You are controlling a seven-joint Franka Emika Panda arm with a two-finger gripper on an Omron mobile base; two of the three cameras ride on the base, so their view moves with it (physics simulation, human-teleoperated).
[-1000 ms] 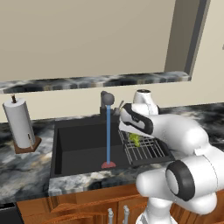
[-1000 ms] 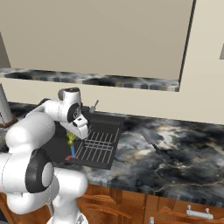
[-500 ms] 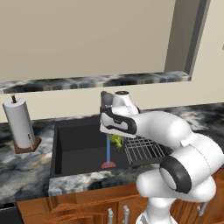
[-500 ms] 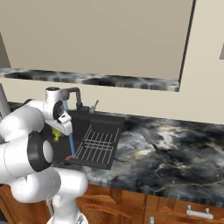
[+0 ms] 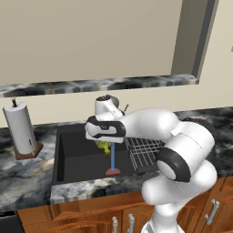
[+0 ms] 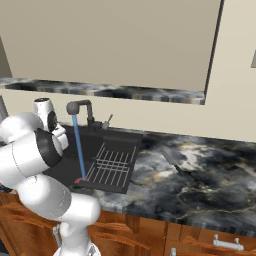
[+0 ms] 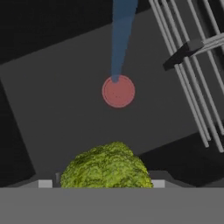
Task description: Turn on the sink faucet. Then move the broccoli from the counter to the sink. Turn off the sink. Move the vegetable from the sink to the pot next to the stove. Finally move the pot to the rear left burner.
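Here the gripper (image 5: 105, 142) is hanging over the sink (image 5: 82, 157), its jaws clamped on the broccoli (image 5: 104, 146), which is sitting between them above the basin floor. Just beside it, the faucet's water stream (image 5: 112, 154) is falling; the wire rack (image 5: 143, 152) is lying beyond that.

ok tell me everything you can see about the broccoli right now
The broccoli is a rounded, bumpy head, yellow-green, with no stem showing. It hangs in the gripper above the dark sink basin, beside the blue water stream and not touching it. In the hand view it sits at the bottom edge, between the fingers, with the stream's red splash spot on the basin floor beyond it.
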